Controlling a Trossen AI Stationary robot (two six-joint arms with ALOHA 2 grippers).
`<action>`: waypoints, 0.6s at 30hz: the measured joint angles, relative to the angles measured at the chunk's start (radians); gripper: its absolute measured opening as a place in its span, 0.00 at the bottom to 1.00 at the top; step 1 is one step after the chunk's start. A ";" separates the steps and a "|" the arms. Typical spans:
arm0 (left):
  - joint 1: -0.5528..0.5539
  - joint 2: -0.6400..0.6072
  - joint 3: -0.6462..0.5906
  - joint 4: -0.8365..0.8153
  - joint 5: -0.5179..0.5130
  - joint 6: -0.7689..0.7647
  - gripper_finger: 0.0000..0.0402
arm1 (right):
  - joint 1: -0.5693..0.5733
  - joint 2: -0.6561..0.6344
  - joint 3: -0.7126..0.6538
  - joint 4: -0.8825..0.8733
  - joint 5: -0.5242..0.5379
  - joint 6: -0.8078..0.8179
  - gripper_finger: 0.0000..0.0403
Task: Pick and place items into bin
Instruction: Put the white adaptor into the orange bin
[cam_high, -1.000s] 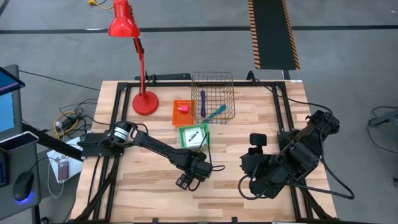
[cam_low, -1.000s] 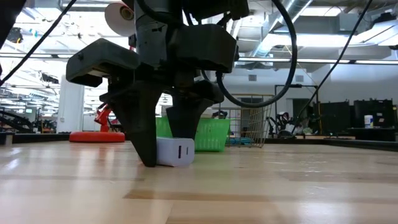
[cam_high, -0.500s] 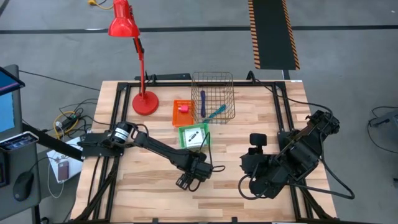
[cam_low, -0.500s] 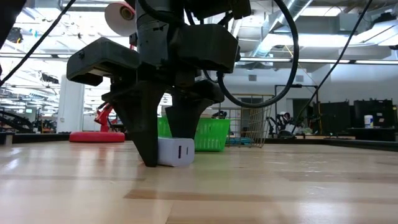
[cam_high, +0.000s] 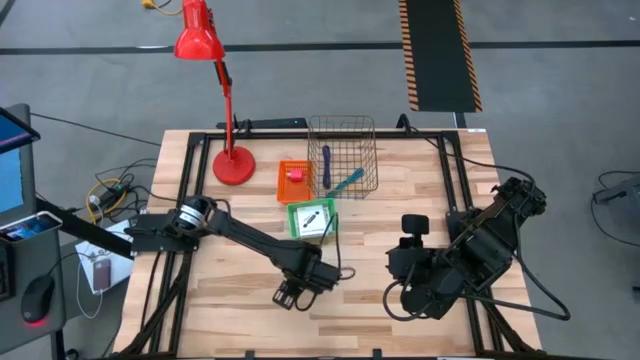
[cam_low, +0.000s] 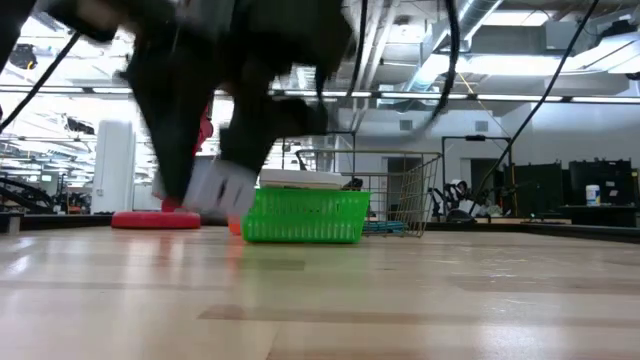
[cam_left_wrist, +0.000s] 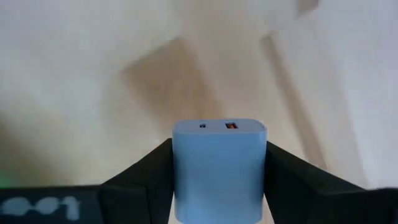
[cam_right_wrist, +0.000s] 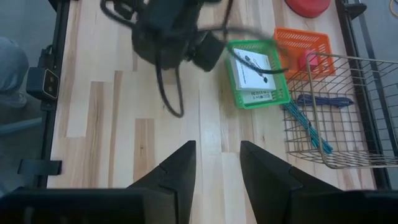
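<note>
left gripper (cam_left_wrist: 217, 180) | we see its fingers closed on the pale lavender block (cam_left_wrist: 219, 168) | block lifted above table (cam_high: 230, 300) | right gripper (cam_right_wrist: 217, 168) parted, empty

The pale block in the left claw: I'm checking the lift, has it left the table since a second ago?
Yes. The pale block has risen off the wood to the green basket's rim height, gripped by the left claw.

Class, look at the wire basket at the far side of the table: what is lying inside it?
Inside the wire basket lie a purple cord bundle and a teal cord bundle, lying apart. Whether anything small hides beneath them cannot be seen. The orange bin beside it holds a pink block.
</note>
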 joint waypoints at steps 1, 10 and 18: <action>0.001 -0.009 0.017 -0.044 -0.020 -0.007 0.45 | 0.000 0.000 0.000 0.000 0.000 0.000 0.29; 0.052 -0.097 0.134 -0.361 -0.336 -0.041 0.45 | 0.000 0.000 0.000 0.000 0.000 -0.001 0.29; 0.237 -0.185 0.135 -0.413 -0.563 -0.010 0.45 | 0.000 0.000 0.000 0.000 0.000 0.000 0.29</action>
